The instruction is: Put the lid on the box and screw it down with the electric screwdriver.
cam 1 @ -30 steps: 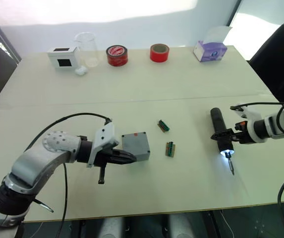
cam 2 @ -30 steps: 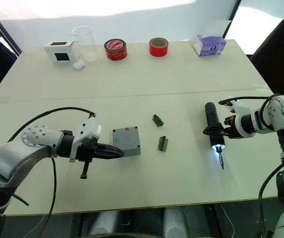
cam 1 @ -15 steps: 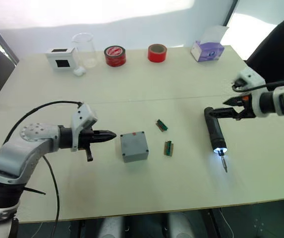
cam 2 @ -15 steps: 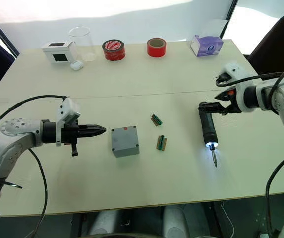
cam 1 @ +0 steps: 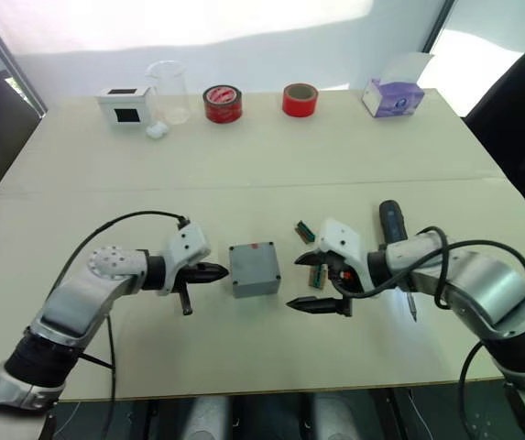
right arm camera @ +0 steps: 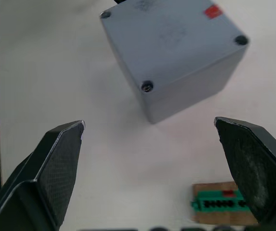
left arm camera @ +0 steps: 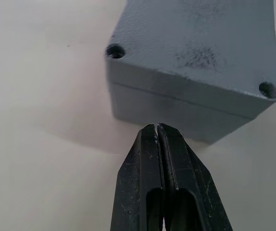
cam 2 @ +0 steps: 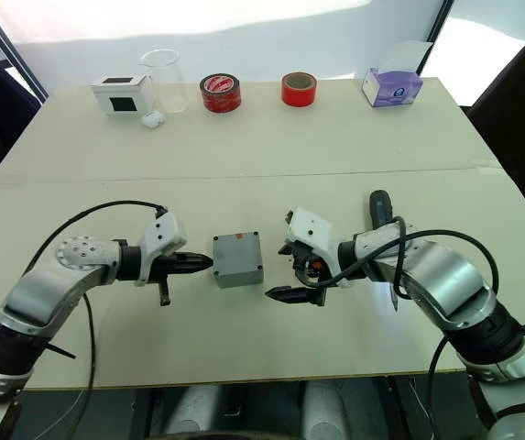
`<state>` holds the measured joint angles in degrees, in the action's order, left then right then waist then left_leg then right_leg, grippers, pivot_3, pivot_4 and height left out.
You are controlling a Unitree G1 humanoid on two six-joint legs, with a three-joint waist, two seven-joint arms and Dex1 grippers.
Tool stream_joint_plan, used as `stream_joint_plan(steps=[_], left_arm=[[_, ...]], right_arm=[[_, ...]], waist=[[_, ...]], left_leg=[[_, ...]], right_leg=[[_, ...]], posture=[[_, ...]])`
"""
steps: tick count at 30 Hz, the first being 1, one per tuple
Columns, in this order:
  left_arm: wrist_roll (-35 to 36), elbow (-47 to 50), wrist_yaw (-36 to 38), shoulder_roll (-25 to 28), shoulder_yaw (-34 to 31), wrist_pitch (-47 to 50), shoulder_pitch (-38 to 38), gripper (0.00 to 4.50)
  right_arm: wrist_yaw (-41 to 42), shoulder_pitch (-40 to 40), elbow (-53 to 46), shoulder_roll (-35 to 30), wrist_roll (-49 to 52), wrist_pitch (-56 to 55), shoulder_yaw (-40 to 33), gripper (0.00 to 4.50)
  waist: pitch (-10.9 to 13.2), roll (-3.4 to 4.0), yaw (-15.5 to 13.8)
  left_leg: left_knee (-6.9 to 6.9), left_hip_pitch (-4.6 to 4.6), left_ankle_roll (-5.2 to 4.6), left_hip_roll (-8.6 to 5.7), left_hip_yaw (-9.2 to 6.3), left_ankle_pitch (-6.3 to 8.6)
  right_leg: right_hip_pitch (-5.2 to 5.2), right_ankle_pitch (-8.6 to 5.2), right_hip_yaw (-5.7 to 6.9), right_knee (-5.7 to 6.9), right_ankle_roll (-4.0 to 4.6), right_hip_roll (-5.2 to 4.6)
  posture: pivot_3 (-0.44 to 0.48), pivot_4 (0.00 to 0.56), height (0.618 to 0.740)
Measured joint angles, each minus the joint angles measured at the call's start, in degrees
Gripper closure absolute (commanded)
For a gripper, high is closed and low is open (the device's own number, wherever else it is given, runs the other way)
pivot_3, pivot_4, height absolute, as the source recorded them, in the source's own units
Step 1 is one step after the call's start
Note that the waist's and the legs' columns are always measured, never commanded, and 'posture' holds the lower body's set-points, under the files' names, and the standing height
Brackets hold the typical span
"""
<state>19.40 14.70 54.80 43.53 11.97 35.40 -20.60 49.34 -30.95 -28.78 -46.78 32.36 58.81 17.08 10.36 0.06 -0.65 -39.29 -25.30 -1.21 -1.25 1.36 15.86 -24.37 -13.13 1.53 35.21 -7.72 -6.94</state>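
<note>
On table, grey box with lid on, between end effectors

No wording, brand name or number can be read anywhere. The nearest thing to a sign is a small red mark on the top face of the grey box — a plain patch of colour with no letters to make out. The red tape roll at the far edge of the table carries a pale printed band around its top — too small to tell what it says. The purple tissue box shows a light pattern on its side, but no legible characters.
</note>
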Motion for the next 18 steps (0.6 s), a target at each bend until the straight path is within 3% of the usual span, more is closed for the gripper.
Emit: stream_joint_plan(steps=[12, 18], left_arm=[[-5.0, -12.7, 1.8, -7.6, 1.9, -6.1, -9.8, 4.5], [-6.5, -15.3, 3.4, -7.7, 2.6, -8.9, -10.9, 4.5]], right_arm=[[-1.7, -0.1, 0.9, 8.7, 5.8, 8.6, -0.9, 0.06], [-3.6, -0.1, -0.9, 7.9, 7.3, 10.3, -3.2, 0.06]], waist=[[0.0, -0.04, 0.0], [0.0, -0.04, 0.0]], left_leg=[[-0.04, 0.01, 0.04, -0.12, -0.03, -0.03], [-0.04, 0.01, 0.05, -0.11, -0.04, -0.04]], right_leg=[[0.04, 0.0, 0.05, 0.05, 0.0, 0.03], [0.04, 0.0, 0.05, 0.06, 0.0, 0.03]], posture=[[0.0, 0.15, 0.74], [0.0, 0.15, 0.74]])
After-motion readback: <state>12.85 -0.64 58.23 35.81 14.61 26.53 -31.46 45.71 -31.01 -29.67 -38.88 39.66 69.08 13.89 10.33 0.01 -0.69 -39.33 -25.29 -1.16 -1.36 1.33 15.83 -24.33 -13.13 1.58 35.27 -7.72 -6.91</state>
